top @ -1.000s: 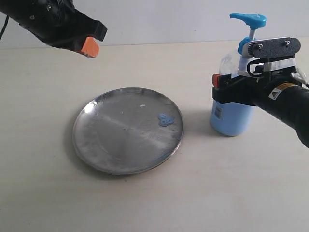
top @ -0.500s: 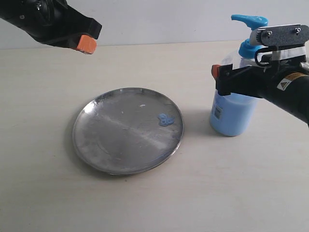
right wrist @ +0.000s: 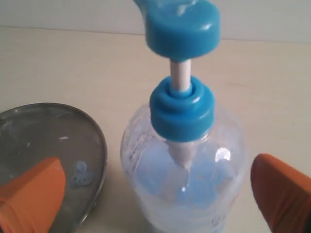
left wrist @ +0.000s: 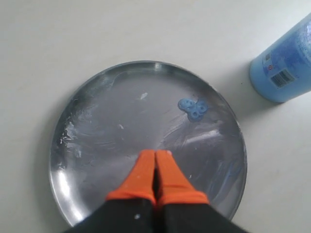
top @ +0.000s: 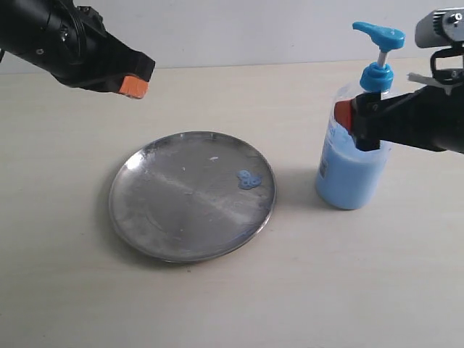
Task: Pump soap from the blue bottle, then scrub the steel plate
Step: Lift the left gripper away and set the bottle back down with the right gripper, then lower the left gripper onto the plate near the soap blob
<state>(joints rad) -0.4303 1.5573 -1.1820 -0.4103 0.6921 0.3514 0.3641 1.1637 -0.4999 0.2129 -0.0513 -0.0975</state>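
Bench (top: 290, 304) surface, pale and matte, fills the foreground. On it, left of the middle, lies the steel plate (top: 167, 210), round and shallow, with faint scratches and a few white flecks on its shiny face. A small bluish blob of soap (top: 249, 180) sits on the plate close to its right rim, on the side facing the bottle.

Just right of the plate and not touching it, the blue bottle (top: 351, 181) stands upright on the bench, its lower part full of light blue liquid and a small label (top: 325, 168) on its side. The blue collar (top: 377, 76) and pump head (top: 378, 32) rise above it, with the white stem showing between them.

The right hand (right wrist: 156, 194) reaches in from the right at the bottle's shoulders. Its jaws are spread wide, with 1 orange pad on each side of the clear plastic, and it grips nothing.

At the upper left, the left hand (top: 134, 85) hangs high above the plate. Its 2 orange pads (left wrist: 143, 174) are pressed flat together with nothing between them.
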